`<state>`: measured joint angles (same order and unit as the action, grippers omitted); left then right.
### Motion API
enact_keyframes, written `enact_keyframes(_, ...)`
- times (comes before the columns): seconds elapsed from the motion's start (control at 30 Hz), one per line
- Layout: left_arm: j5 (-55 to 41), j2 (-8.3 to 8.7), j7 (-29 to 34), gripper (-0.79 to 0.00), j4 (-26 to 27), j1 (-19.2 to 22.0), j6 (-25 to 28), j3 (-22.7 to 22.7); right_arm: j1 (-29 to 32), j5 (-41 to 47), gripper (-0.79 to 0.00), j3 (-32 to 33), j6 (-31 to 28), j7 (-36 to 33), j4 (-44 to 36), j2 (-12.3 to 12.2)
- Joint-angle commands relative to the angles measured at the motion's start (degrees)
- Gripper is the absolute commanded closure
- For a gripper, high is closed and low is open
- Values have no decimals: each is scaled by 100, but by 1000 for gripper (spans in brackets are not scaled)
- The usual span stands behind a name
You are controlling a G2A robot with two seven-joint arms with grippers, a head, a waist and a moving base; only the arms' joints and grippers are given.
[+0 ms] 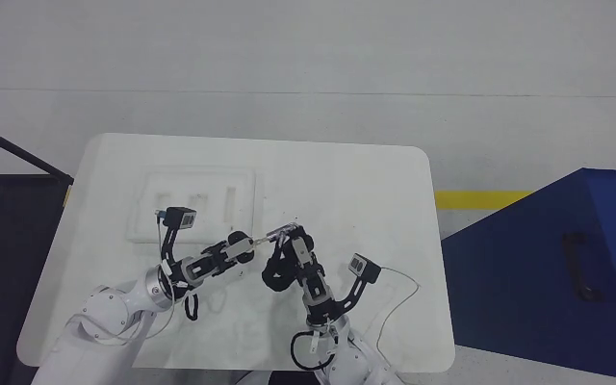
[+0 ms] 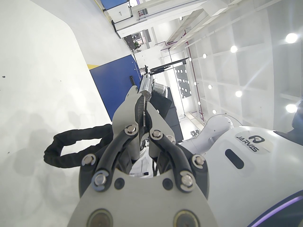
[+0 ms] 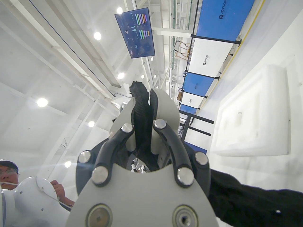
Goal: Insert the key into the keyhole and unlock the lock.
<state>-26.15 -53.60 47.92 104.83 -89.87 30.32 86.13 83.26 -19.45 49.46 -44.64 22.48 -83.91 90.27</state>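
On your desk (image 1: pixel 385 192) the one container is a white foam tray (image 1: pixel 199 204), lying on the far left part of the surface. It has shallow moulded recesses, and you cannot make out any contents in them from above. Your right wrist view shows the same tray (image 3: pixel 251 114) as a pale slab off to the side, well apart from both arms.

The two arms meet near the middle of the desk, nearer the robot than the tray. Your left end effector (image 2: pixel 141 100) is pressed together on the key (image 2: pixel 143 112), pinching its flat head edge-on between the black pads. From above, the key (image 1: pixel 260 239) runs out of the left end effector (image 1: pixel 243 246) toward the robot's right, angled slightly to the far side. Its long axis is roughly in line with the lock.

The lock (image 2: pixel 147 85) is a shiny metal cylinder held above the desk. The key's tip meets its near end face, but you cannot tell how deep the tip sits.

Your right end effector (image 3: pixel 142 93) has its pads pressed together. In the top view the lock (image 1: pixel 279 232) sits at the tip of the right end effector (image 1: pixel 287 241).
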Motion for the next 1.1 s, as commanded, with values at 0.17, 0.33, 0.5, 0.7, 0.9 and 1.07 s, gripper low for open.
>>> enact_keyframes(0.17,81,-11,67,0,21,-40,117,5,34,-42,0,30,8,-103,-3,4)
enact_keyframes(0.33,201,-21,25,0,45,-45,140,3,53,-140,0,61,-38,-194,1,-2)
enact_keyframes(0.5,282,-24,67,0,78,-49,191,0,75,-164,0,91,1,-185,-22,-1)
enact_keyframes(0.7,282,-24,67,0,78,-49,191,0,75,-164,0,91,1,-185,-22,-1)
enact_keyframes(0.9,282,-24,67,0,78,-49,191,0,75,-164,0,91,1,-185,-22,-1)
enact_keyframes(1.07,282,-24,67,0,78,-49,191,0,75,-164,0,91,1,-185,-22,-1)
